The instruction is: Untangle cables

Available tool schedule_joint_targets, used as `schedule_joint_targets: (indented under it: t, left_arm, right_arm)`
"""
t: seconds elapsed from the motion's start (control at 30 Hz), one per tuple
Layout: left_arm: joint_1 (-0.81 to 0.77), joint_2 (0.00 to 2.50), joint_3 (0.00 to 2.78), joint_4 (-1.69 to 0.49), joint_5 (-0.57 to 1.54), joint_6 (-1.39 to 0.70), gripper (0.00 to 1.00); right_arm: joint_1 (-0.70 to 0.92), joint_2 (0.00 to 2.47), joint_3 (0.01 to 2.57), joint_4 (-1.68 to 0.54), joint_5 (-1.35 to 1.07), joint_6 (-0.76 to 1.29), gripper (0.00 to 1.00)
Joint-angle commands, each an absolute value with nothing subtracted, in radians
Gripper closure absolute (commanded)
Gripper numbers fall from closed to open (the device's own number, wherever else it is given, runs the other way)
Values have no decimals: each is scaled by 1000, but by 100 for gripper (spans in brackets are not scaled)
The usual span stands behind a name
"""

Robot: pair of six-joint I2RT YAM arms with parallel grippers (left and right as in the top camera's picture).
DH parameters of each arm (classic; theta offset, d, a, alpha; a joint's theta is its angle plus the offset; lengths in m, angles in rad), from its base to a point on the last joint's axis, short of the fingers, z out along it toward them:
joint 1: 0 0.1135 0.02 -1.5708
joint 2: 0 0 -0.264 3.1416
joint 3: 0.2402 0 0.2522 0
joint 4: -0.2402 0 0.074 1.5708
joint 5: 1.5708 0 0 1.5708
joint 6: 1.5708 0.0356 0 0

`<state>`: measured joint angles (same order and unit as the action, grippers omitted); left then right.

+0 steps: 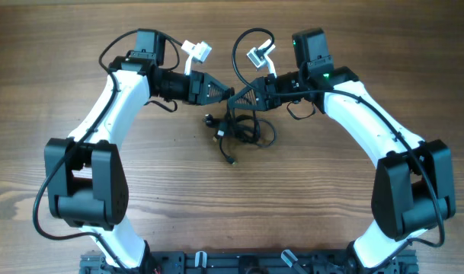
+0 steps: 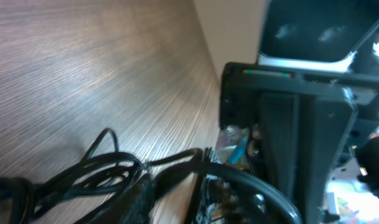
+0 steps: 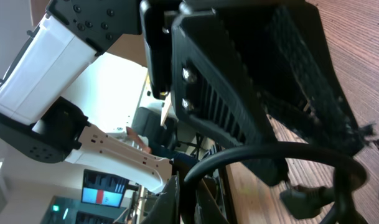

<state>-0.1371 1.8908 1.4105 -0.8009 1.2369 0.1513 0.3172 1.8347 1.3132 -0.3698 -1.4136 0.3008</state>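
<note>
The cables (image 1: 236, 129) are thin black cords in a small tangle hanging above the wooden table, below the point where my two grippers meet. My left gripper (image 1: 226, 93) and right gripper (image 1: 238, 97) face each other tip to tip above the tangle, the left partly open, the right shut on a strand that rises from it. In the left wrist view the cable loops (image 2: 83, 177) run to my left fingers (image 2: 170, 199) at the bottom edge. In the right wrist view a black loop (image 3: 270, 152) and a plug (image 3: 307, 199) hang by my right fingers (image 3: 198, 199).
The wooden table (image 1: 331, 228) spreads below the tangle. Each arm's own thick black wire loops above its wrist (image 1: 247, 38). The left gripper's body (image 3: 257, 81) fills the right wrist view; the right gripper's body (image 2: 295, 118) fills the left wrist view.
</note>
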Motion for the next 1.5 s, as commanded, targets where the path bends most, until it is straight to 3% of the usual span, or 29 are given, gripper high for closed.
schedule_joint_targets:
  t: [0.0, 0.23, 0.43, 0.63, 0.9, 1.23, 1.4, 1.47]
  left_arm:
    - [-138, 1895, 1406, -881, 1164, 295, 58]
    - [-139, 1895, 1392, -943, 1139, 423, 60]
    - [-175, 1895, 1340, -907, 1141, 423, 77]
    - [-187, 1895, 1339, -931, 1167, 412, 81]
    - [-186, 1895, 1339, -941, 1182, 411, 85]
    - [-186, 1895, 1339, -933, 1327, 411, 78]
    - [-189, 1895, 1339, -941, 1327, 398, 96]
    - [-193, 1895, 1339, -943, 1327, 365, 96]
  right_arm:
    - [319, 1851, 1316, -363, -1449, 289, 96]
    - [319, 1851, 1316, -360, -1451, 293, 96]
    - [319, 1851, 1316, -297, -1419, 379, 96]
    - [319, 1851, 1316, -344, -827, 432, 96]
    - [269, 1851, 1316, -421, -484, 448, 96]
    - [271, 1850, 1316, -491, -494, 445, 96]
    - [271, 1850, 1316, -476, -498, 528, 96]
    - [268, 1850, 1316, -433, -498, 593, 96]
